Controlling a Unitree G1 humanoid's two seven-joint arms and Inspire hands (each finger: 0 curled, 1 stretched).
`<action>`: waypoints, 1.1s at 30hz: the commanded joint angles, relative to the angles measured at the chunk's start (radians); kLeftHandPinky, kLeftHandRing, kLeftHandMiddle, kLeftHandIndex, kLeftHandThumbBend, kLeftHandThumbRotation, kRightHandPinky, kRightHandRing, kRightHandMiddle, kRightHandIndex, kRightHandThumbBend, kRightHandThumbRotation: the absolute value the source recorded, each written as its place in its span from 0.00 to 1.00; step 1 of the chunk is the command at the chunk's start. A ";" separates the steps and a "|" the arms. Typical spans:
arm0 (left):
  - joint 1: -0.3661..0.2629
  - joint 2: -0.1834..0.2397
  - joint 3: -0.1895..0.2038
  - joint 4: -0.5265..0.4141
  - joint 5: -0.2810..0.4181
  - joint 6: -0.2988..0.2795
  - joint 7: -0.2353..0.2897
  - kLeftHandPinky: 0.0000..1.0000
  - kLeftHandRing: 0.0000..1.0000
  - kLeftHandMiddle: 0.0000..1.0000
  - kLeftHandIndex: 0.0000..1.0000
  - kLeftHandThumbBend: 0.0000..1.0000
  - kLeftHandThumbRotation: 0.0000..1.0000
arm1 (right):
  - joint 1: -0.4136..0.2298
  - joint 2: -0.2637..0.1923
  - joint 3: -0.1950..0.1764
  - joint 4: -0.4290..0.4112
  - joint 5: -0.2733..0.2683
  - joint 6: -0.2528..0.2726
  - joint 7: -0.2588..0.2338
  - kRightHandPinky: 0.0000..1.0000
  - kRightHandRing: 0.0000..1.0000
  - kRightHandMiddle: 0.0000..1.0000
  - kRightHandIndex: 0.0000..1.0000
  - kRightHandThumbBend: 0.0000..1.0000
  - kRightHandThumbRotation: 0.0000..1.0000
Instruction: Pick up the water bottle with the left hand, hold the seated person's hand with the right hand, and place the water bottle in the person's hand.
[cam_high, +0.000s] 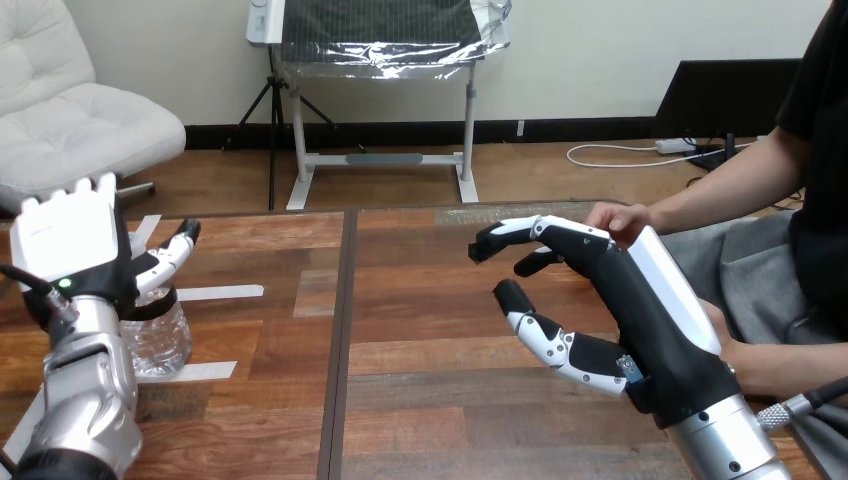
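Your left robot hand (70, 250) stands back-to-camera at the left edge of the wooden table (430, 410), right against the clear water bottle (162, 340), which stands upright on the table just beside and partly behind it; you cannot tell whether it has a grip on the bottle. Your right robot hand (620, 300) reaches over the table's right side, spread wide and holding nothing, its thumb well apart below. The person's hand (622, 218) sits just behind its upper fingers.
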 joint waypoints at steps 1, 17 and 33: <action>-0.114 0.014 -0.027 0.047 -0.013 -0.015 -0.028 0.98 0.95 0.96 0.95 0.56 1.00 | -0.072 -0.024 -0.027 -0.026 0.003 -0.011 0.003 0.63 0.77 0.73 0.63 0.28 0.00; -0.155 -0.010 -0.045 0.157 -0.067 -0.039 -0.024 0.97 0.94 0.95 0.94 0.58 1.00 | -0.075 -0.049 -0.029 -0.036 -0.010 0.012 0.009 0.63 0.77 0.73 0.62 0.29 0.00; -0.147 -0.024 -0.061 0.186 -0.109 -0.048 -0.013 0.95 0.92 0.93 0.92 0.58 1.00 | -0.076 -0.060 -0.034 -0.053 -0.005 0.040 0.031 0.68 0.75 0.71 0.62 0.31 0.00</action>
